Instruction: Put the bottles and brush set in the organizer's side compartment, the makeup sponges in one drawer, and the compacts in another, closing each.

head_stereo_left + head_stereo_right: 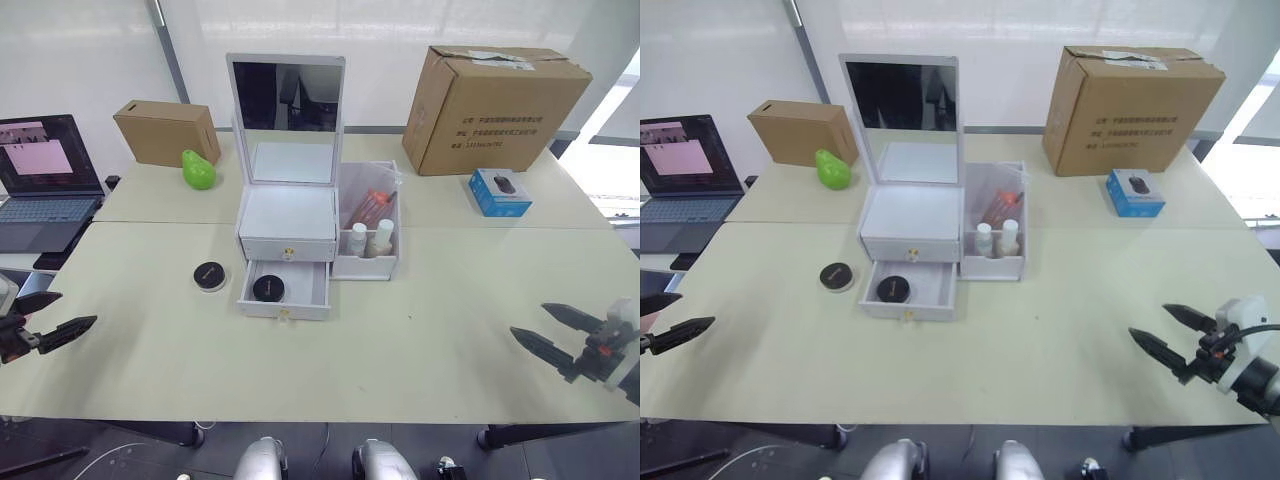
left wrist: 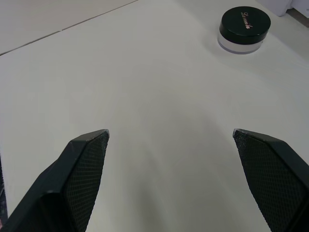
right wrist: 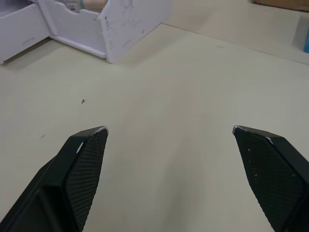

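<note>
The white organizer (image 1: 286, 215) stands mid-table with its mirror lid upright. Its upper drawer (image 1: 287, 249) is shut; the lower drawer (image 1: 314, 285) is pulled out with one black compact (image 1: 268, 288) inside. A second compact (image 1: 209, 276) sits on the table left of that drawer, also seen in the left wrist view (image 2: 244, 29). The side compartment (image 1: 367, 262) holds two white-capped bottles (image 1: 369, 238) and the brush set (image 1: 372, 206). My left gripper (image 1: 55, 314) is open at the table's left edge. My right gripper (image 1: 544, 326) is open at the front right. The makeup sponges are out of view.
A large cardboard box (image 1: 492, 106) stands at the back right with a small blue box (image 1: 499, 192) in front of it. A smaller cardboard box (image 1: 165, 132) and a green object (image 1: 198, 169) sit at the back left. A laptop (image 1: 40, 180) is on a side table to the left.
</note>
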Robot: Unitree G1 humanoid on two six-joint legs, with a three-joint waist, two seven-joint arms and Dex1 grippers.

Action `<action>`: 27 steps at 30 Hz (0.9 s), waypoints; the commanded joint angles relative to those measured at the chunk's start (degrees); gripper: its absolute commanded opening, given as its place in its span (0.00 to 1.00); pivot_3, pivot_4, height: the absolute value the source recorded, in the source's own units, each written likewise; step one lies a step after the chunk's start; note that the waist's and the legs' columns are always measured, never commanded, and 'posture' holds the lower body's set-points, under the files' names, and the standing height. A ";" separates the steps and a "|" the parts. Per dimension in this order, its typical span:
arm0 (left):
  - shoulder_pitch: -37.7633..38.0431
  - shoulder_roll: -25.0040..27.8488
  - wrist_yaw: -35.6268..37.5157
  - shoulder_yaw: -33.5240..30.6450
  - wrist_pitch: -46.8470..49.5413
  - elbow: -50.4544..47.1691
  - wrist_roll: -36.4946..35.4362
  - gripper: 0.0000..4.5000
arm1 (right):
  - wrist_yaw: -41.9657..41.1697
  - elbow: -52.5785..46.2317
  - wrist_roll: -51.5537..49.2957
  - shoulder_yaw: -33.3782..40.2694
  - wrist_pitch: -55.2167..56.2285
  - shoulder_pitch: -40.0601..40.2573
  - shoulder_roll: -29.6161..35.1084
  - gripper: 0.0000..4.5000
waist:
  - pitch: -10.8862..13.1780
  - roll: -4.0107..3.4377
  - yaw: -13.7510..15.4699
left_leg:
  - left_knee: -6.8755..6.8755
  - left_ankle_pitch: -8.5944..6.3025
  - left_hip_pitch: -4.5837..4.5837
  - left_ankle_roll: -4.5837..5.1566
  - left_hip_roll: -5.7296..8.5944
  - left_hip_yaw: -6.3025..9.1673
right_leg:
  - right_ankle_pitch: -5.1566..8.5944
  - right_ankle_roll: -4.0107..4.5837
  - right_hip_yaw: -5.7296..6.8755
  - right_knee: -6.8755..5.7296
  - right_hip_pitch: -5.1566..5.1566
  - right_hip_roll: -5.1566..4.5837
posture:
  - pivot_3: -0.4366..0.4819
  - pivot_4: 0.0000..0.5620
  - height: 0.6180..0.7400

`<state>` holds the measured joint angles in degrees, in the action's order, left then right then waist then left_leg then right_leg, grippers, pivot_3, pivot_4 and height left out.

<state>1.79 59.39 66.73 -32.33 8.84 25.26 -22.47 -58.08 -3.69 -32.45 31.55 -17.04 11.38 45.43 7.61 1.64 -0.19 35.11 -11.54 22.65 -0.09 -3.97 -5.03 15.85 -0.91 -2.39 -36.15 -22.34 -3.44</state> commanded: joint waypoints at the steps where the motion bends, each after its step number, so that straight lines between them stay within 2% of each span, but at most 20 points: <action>1: 2.68 -3.72 -3.71 -2.59 2.79 -9.36 -2.93 0.98 | 1.94 -7.55 -3.58 -2.04 -3.60 -3.76 0.00 1.00 | -0.04 -0.07 -0.11 | 0.00 0.00 -0.01 0.00 0.00 0.00 | 0.00 0.00 0.00 0.00 0.01 0.00 | 0.48 0.27 1.00; 4: 4.93 -9.96 -8.40 -0.70 6.03 -19.03 -4.30 0.98 | 4.18 -14.63 -7.45 -5.35 -8.36 -8.05 -0.42 1.00 | -0.04 -0.10 -0.28 | -0.01 0.01 -0.02 0.01 -0.01 0.02 | -0.01 -0.02 -0.06 -0.03 0.03 0.00 | 0.48 0.27 1.00; 7: 2.73 -19.80 -17.42 3.98 7.90 -27.24 -4.60 0.98 | 6.50 -21.04 -11.41 -11.42 -13.07 -16.12 -0.74 1.00 | -0.04 -0.09 -0.27 | 0.02 0.08 -0.02 0.13 0.02 0.04 | 0.00 -0.03 -0.09 -0.08 0.05 0.01 | 0.48 0.27 1.00; 9: 0.08 -24.99 -24.29 6.92 6.90 -28.99 -1.56 0.98 | 6.97 -23.00 -12.36 -14.87 -14.54 -20.69 -1.14 1.00 | -0.04 -0.06 0.14 | 0.10 0.08 0.00 0.14 0.06 0.10 | -0.04 -0.10 -0.08 -0.08 0.09 0.02 | 0.48 0.27 1.00; 13: -3.72 -30.32 -32.41 11.16 5.01 -27.83 3.50 0.98 | 7.90 -24.15 -13.09 -19.59 -15.92 -27.97 -2.43 1.00 | -0.23 0.43 0.69 | 0.22 0.09 0.15 0.15 0.10 0.22 | -0.10 -0.15 -0.04 -0.07 0.08 0.18 | 0.48 0.27 1.00; 18: -11.16 -34.28 -39.21 17.25 3.95 -21.48 9.48 0.98 | 7.70 -24.62 -12.77 -24.46 -16.61 -34.70 -4.62 1.00 | -0.24 0.38 0.98 | 0.25 0.10 0.16 0.16 0.17 0.20 | -0.13 -0.18 -0.05 -0.06 0.09 0.12 | 0.48 0.27 1.00; 23: -15.71 -35.29 -40.46 20.93 4.02 -16.73 11.58 0.98 | 7.38 -24.72 -12.11 -25.99 -16.42 -35.29 -5.09 1.00 | -0.26 0.40 0.79 | 0.37 0.10 0.23 0.16 0.15 0.22 | -0.14 -0.18 -0.04 -0.07 0.08 0.15 | 0.48 0.27 1.00; 27: -17.80 -35.33 -41.92 21.39 3.96 -13.60 12.43 0.98 | 7.40 -25.15 -11.96 -26.48 -16.41 -35.34 -5.35 1.00 | -0.26 0.40 0.64 | 0.37 0.10 0.21 0.16 0.12 0.23 | -0.14 -0.18 -0.03 -0.10 0.08 0.19 | 0.48 0.27 1.00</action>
<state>-15.11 24.12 25.88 -10.76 13.75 11.92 -10.45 -50.63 -27.13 -44.04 4.88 -33.83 -23.30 40.19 7.35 2.04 0.44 35.48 -11.44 22.85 0.07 -3.86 -4.80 15.71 -1.09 -2.43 -36.26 -22.27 -3.25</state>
